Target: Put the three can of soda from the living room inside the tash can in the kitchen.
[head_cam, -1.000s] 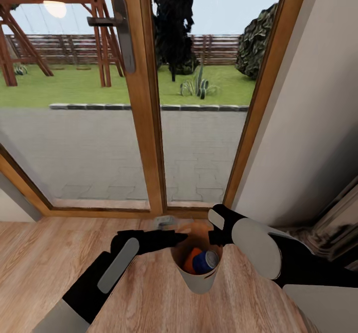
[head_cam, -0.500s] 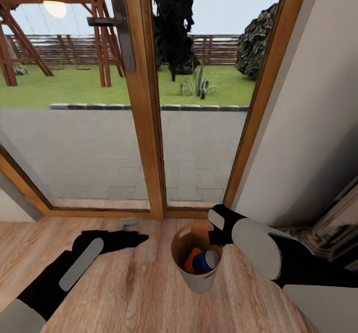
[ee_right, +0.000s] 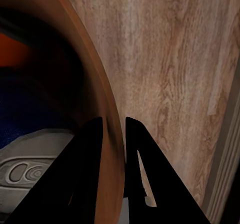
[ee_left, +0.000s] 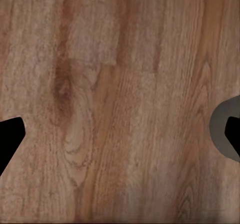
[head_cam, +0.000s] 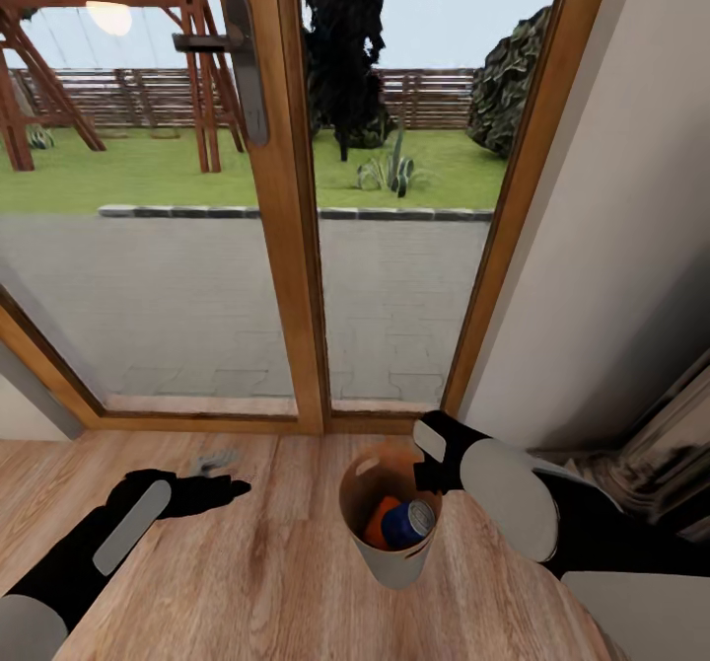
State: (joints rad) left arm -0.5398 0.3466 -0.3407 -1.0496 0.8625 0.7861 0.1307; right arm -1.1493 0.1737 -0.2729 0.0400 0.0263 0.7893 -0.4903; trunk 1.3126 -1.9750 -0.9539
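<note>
Right gripper (ee_right: 114,134) pinches the brown-rimmed trash can (head_cam: 392,562) — left gripper (ee_left: 120,134) gapes empty.

1. The trash can (head_cam: 392,557) is pale grey-white outside, with a glossy brown rim and inside.
2. An orange can (head_cam: 379,520) and a dark blue can (head_cam: 407,523) with a pale silver top lie in it.
3. The floor (head_cam: 286,582) is warm light brown wood with darker grain swirls.
4. The door frame (head_cam: 286,197) is honey-coloured wood, its handle (head_cam: 245,64) grey metal.
5. Both arms are black with grey-white panels.
6. Outside, the lawn (head_cam: 148,173) is green and the paving (head_cam: 197,296) grey.
</note>
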